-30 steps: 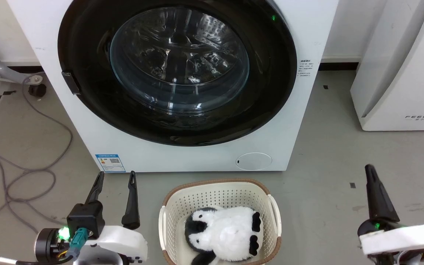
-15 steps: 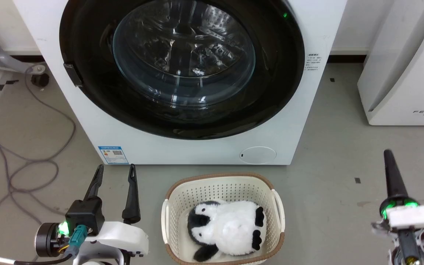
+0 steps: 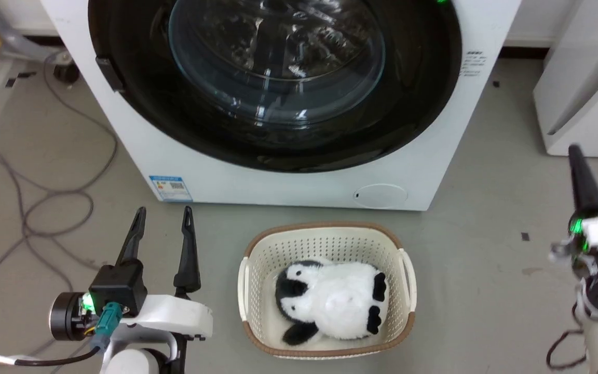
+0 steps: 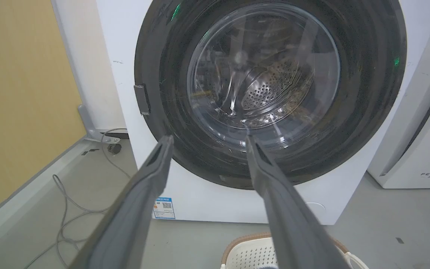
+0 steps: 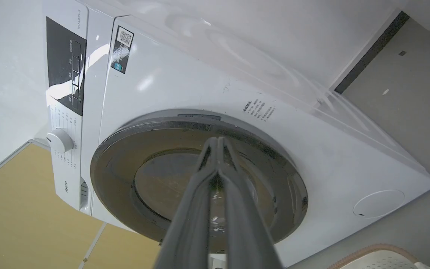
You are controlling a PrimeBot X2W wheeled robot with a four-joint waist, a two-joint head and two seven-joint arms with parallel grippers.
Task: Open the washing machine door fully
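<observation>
Approach step: the washing machine door (image 3: 278,78), a glossy black ring around a bulging clear glass bowl, sits closed and untouched on the white, boxy washing machine (image 3: 278,184) at upper centre. The left gripper (image 3: 164,210), lower left, gapes wide and empty; the right gripper (image 3: 574,150), right edge, is pinched closed on nothing. Next, probably: hook the dark tab (image 3: 109,74) on the door's left rim and swing it outward.

The grey floor (image 3: 486,291) we look down on
On it we see the washing machine (image 3: 257,184), a cream basket (image 3: 325,228) just before it, grey cables (image 3: 117,149) left, a white appliance (image 3: 584,114) right.
</observation>
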